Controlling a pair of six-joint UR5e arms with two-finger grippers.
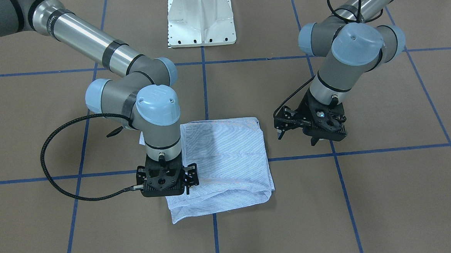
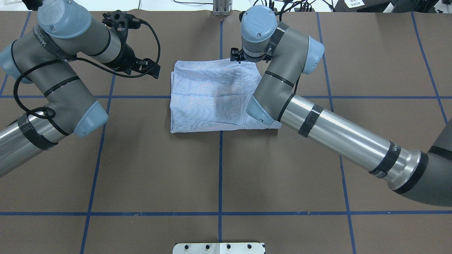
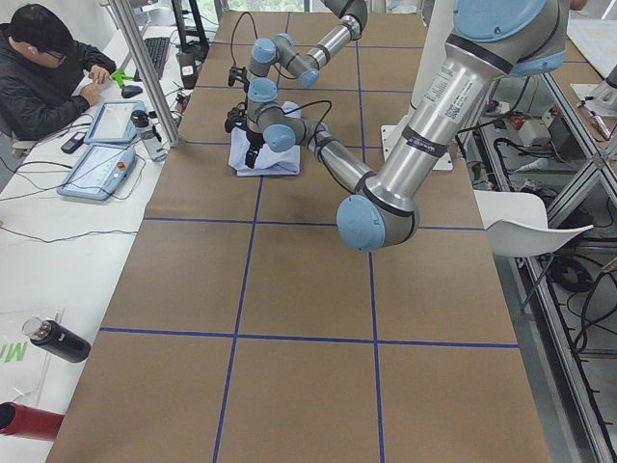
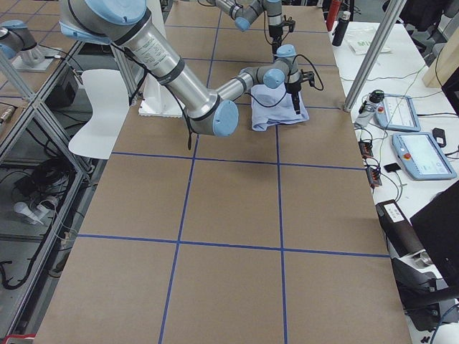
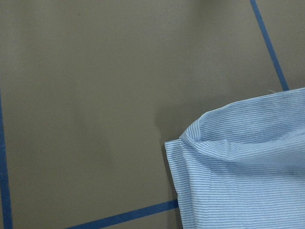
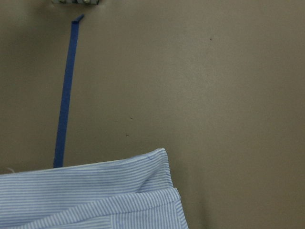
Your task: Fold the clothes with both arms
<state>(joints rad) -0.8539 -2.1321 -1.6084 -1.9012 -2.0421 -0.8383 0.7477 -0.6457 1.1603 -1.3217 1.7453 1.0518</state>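
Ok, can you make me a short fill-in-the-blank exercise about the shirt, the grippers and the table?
1. The shirt has fine ___ stripes on light blue.
2. The left gripper hangs over bare table; the other gripper, over the shirt's edge, belongs to the ___ arm.
3. The tape lines on the table are ___.
Missing: white, right, blue.

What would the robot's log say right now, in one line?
shirt: folded, flat on table | right arm: over shirt's edge | left arm: beside shirt, off it | jaws: open

brown table gridded in blue tape carries a folded striped shirt and the white pedestal base.
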